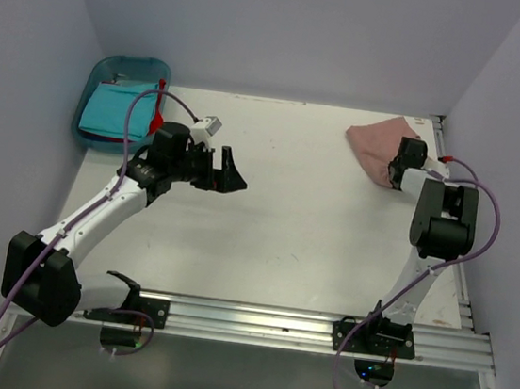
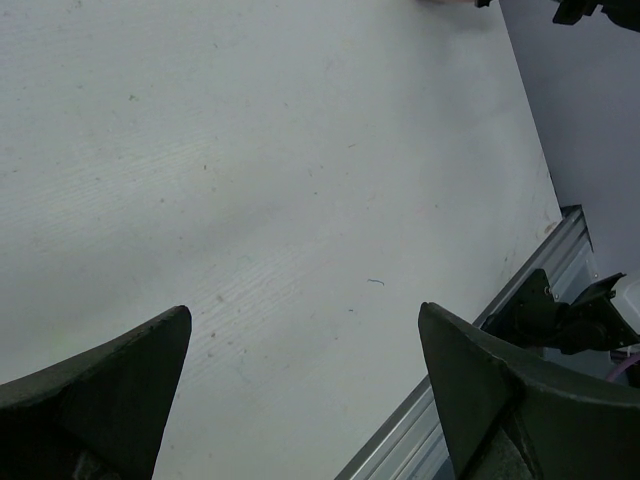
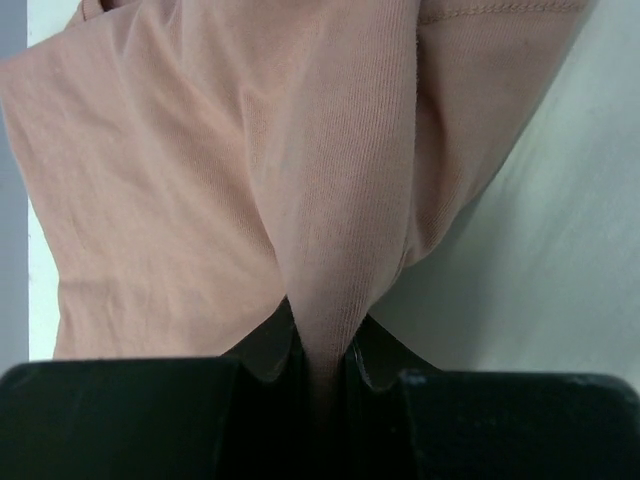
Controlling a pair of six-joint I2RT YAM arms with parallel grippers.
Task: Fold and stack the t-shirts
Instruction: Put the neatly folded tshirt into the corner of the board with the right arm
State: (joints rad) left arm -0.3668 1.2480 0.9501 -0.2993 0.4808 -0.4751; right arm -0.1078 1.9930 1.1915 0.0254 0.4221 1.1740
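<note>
The dusty pink t-shirt [image 1: 377, 144] lies bunched at the far right corner of the table. My right gripper [image 1: 399, 170] is shut on a fold of it; the right wrist view shows the pink cloth [image 3: 250, 180] pinched between the two fingers. The turquoise t-shirt [image 1: 114, 108] lies folded in the blue bin [image 1: 94, 77] at the far left, with a bit of the red t-shirt [image 1: 157, 121] at the bin's right edge. My left gripper [image 1: 234, 174] is open and empty above the bare table, its fingertips [image 2: 130, 370] wide apart.
A metal rail [image 1: 273, 321] runs along the near edge, holding both arm bases. Walls close in the table at the back and both sides. The white table top [image 1: 294, 227] spreads between the arms.
</note>
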